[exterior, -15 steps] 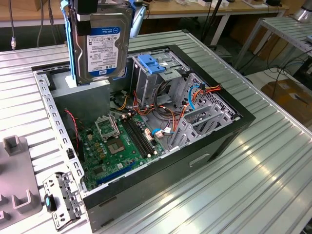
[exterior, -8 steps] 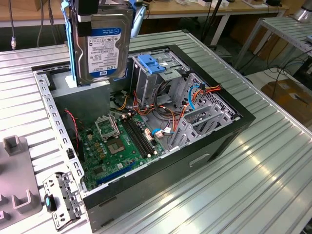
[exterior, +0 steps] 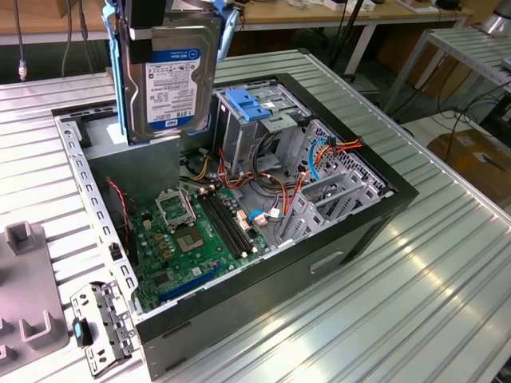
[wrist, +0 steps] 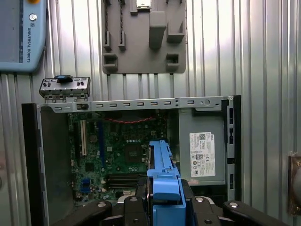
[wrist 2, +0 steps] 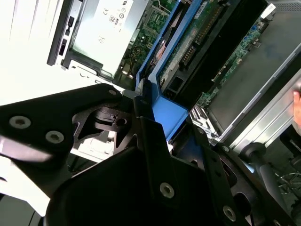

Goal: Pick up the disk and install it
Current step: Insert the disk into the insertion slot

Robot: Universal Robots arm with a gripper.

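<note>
From where I stand, the gripper (exterior: 170, 16) is clamped on the top end of the disk (exterior: 170, 80). The disk hangs straight down from it, long axis upright and label face outward, over the open computer case (exterior: 343, 231). The drive cage (exterior: 255, 132) with its light blue latch plate (exterior: 249, 104) sits lower than the gripper, off toward the exterior view's right. I'd judge the disk lifted but not yet seated.

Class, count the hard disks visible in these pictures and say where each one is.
1. The disk hangs upright in the gripper, above the open computer case. Others may be hidden inside the drive cage.
</note>
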